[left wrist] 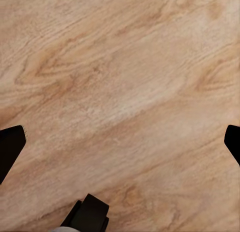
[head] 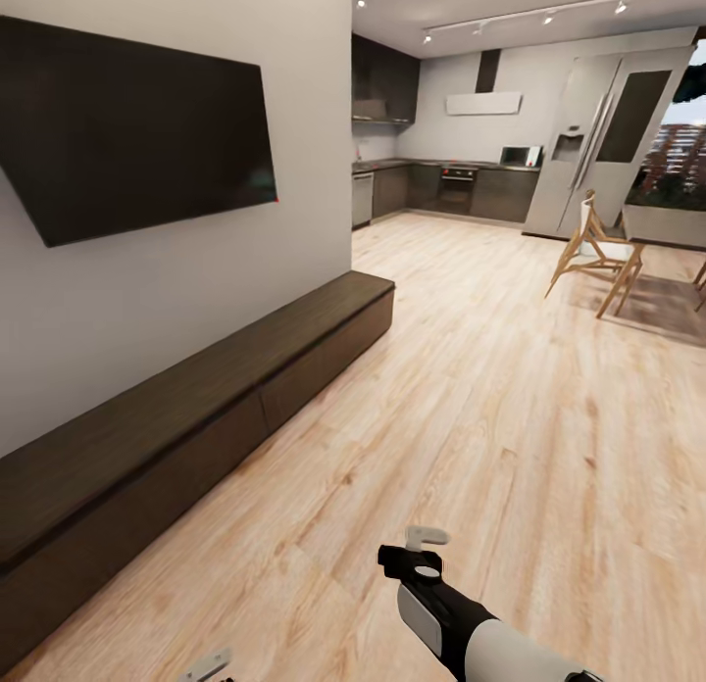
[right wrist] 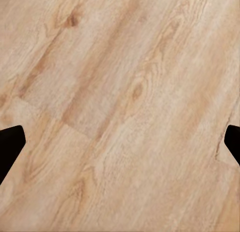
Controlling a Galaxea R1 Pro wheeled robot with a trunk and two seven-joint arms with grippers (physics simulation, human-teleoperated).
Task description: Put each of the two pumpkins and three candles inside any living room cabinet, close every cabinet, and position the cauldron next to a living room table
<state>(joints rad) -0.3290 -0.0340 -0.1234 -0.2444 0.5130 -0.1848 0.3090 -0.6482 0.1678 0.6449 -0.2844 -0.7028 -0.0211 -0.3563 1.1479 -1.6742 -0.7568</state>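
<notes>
From the head camera, the cabinet (head: pixel 196 408) runs along the wall from lower left toward mid-frame, every drawer front flush and shut, below a black TV (head: pixel 127 128). A kitchen (head: pixel 451 182) and a chair (head: pixel 598 256) sit upper right. The right arm (head: pixel 461 613) juts in at the bottom.

In the left wrist view, the left gripper (left wrist: pixel 120 142) hangs over bare wood floor (left wrist: pixel 120 82), jaws spread wide, empty.

In the right wrist view, the right gripper (right wrist: pixel 120 142) is likewise released over planks.

I judge the robot is in transit; the placing seems still ahead.
</notes>
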